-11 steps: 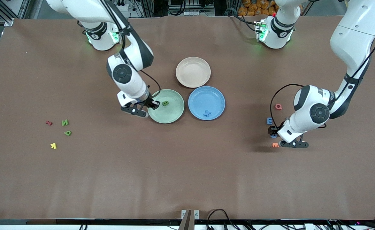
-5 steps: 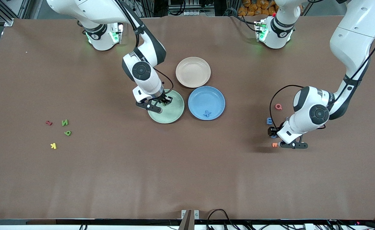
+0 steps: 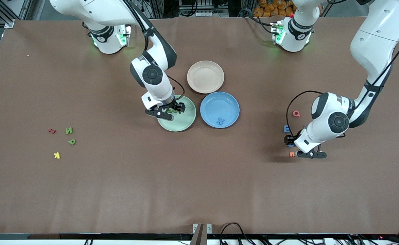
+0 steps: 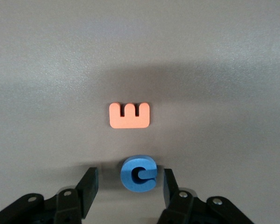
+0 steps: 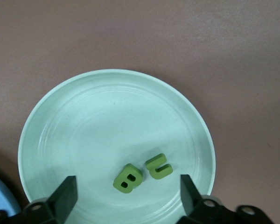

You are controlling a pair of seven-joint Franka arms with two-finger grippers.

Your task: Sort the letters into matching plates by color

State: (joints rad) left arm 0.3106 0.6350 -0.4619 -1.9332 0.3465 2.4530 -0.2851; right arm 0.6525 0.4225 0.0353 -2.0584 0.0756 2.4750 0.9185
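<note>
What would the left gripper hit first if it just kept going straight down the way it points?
Most likely the blue C, lying on the table between the left gripper's open fingers. The orange E lies beside it, outside the fingers. How high the gripper hangs is unclear.

The right gripper [image 3: 171, 111] now hangs open over the green plate [image 5: 60, 140], and a green U [image 5: 158, 166] it carried lies beside the B [image 5: 128, 178].
</note>
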